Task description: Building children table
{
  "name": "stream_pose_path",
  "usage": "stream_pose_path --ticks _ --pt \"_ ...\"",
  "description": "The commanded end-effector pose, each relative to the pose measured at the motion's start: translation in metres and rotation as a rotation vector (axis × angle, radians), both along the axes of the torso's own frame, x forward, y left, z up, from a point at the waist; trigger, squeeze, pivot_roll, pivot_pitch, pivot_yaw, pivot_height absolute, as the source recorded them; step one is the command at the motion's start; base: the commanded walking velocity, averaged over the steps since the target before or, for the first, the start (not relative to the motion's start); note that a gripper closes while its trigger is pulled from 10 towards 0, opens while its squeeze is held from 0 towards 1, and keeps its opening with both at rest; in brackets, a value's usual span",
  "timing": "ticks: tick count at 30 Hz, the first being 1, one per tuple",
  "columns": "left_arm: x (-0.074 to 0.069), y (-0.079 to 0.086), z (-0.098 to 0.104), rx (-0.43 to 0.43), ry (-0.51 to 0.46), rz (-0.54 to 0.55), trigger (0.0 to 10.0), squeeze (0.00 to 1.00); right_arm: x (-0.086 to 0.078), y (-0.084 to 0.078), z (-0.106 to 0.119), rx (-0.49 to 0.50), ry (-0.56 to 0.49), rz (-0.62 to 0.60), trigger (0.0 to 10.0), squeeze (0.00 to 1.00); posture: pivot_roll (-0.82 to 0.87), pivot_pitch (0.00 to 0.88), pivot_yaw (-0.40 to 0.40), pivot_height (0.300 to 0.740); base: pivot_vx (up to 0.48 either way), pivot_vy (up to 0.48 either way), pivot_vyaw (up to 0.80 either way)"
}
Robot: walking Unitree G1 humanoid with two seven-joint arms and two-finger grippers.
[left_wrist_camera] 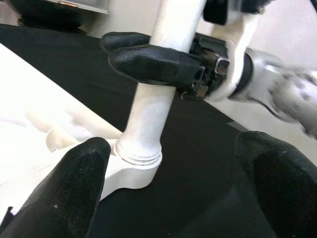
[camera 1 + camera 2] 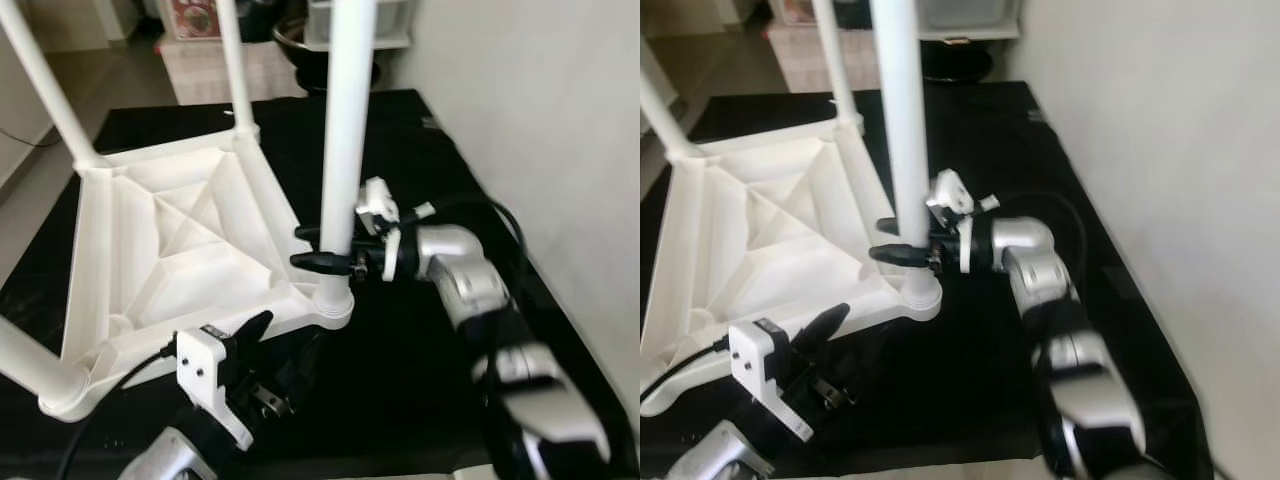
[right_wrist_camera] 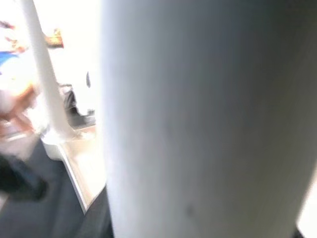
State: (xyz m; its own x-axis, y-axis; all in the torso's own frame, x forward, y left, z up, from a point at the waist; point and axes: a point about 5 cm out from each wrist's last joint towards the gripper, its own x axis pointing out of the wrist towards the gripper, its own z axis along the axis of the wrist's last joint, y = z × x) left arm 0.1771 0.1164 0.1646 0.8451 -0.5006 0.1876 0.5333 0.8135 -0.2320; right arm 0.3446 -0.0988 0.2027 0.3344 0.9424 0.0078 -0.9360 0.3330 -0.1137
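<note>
Black worktop (image 2: pixel 420 330) beside a pale wall on the right, tiled floor and clutter at the far end. On it, lying upside down, a white plastic tabletop (image 2: pixel 170 250), ribbed underside showing, legs rising from its corners. Nearest right corner: a white leg (image 2: pixel 345 150) standing upright in its socket (image 2: pixel 330 300). Right pincer (image 2: pixel 318 248) clenched around that leg just above the socket, one black finger on each side. Left pincer (image 2: pixel 262 345) released, fingers spread wide, hovering near the tabletop's near edge just beside the same corner, touching nothing. Step in hand, probably: seating or twisting the leg home. Risks from here: with the tabletop unheld, any turn or push on the leg likely to drag or spin the whole piece across the smooth cloth rather than tighten the joint; a push off the vertical likely to cross the thread or jam the leg crooked; a grip this low on a smooth round tube apt to slip; left pincer, closing in carelessly, liable to knock the right one or nudge the corner.
</note>
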Motion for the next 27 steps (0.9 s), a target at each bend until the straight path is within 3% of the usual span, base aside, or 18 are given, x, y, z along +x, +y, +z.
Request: stream_pose_path --ticks 1,2,3,5,6,7,14,15,16,19,20,21,22,26,27 --pt "0.000 0.001 -0.005 0.007 0.023 -0.004 10.0 0.00 -0.005 -0.002 -0.005 -0.011 0.021 -0.150 0.0 0.00 0.00 0.117 -0.004 0.740 0.000 0.000 0.00" --pt "0.000 0.001 -0.005 0.007 0.023 -0.004 10.0 0.00 -0.005 -0.002 -0.005 -0.011 0.021 -0.150 0.0 0.00 0.00 0.117 -0.004 0.740 0.000 0.000 0.00" --pt "0.001 0.002 -0.005 0.009 0.022 -0.003 10.0 0.00 -0.020 0.001 -0.020 -0.027 0.014 -0.415 0.0 0.00 -0.01 0.115 0.001 0.740 0.000 0.000 0.00" --pt "0.001 0.002 -0.005 0.009 0.022 -0.003 10.0 0.00 -0.020 0.001 -0.020 -0.027 0.014 -0.415 0.0 0.00 -0.01 0.115 0.001 0.740 0.000 0.000 0.00" --pt "0.003 0.005 -0.006 0.014 0.021 -0.002 10.0 0.00 -0.042 0.005 -0.033 -0.056 -0.020 -0.680 0.0 0.00 0.00 0.112 0.016 0.740 0.000 0.000 0.00" --pt "0.003 0.005 -0.006 0.017 0.021 -0.003 10.0 0.00 -0.041 0.005 -0.033 -0.061 -0.028 -0.728 0.0 0.00 0.00 0.099 0.019 0.740 0.000 0.000 0.00" --pt "0.004 0.004 -0.006 0.022 0.019 -0.009 10.0 0.00 -0.027 0.010 -0.028 -0.061 -0.033 -0.684 0.0 0.00 0.01 0.101 0.000 0.740 0.000 0.000 0.00" --pt "0.003 0.005 -0.006 0.020 0.018 -0.002 10.0 0.00 -0.025 0.014 -0.025 -0.058 -0.035 -0.658 3.9 0.00 0.02 0.102 -0.001 0.740 0.000 0.000 0.00" --pt "0.003 0.005 -0.005 0.018 0.017 0.005 10.0 0.00 -0.025 0.018 -0.020 -0.043 -0.025 -0.618 10.0 0.00 0.02 0.105 -0.002 0.740 0.000 0.000 0.00" --pt "0.003 0.005 -0.005 0.017 0.016 0.011 10.0 0.00 -0.029 0.026 -0.011 -0.008 -0.021 -0.538 10.0 0.00 0.03 0.105 -0.003 0.740 0.000 0.000 0.00" --pt "0.003 0.005 -0.005 0.017 0.017 0.008 10.0 0.00 -0.028 0.028 -0.002 0.025 -0.022 -0.477 10.0 0.85 0.03 0.106 -0.002 0.740 0.000 0.000 0.00" --pt "0.002 0.004 -0.004 0.018 0.017 0.005 10.0 0.00 -0.027 0.031 0.004 0.062 -0.001 -0.393 10.0 1.00 0.03 0.106 -0.003 0.740 0.000 0.000 0.00" --pt "0.002 0.004 -0.004 0.018 0.017 0.005 10.0 0.00 -0.027 0.031 0.004 0.062 -0.001 -0.393 10.0 1.00 0.03 0.106 -0.003 0.740 0.000 0.000 0.00" --pt "0.002 0.002 -0.004 0.016 0.015 -0.004 10.0 0.00 -0.020 0.028 0.017 0.128 0.047 -0.158 10.0 1.00 0.04 0.107 -0.013 0.740 0.000 0.000 0.00" --pt "0.002 0.002 -0.004 0.016 0.015 -0.004 10.0 0.00 -0.020 0.028 0.017 0.128 0.047 -0.158 10.0 1.00 0.04 0.107 -0.013 0.740 0.000 0.000 0.00"
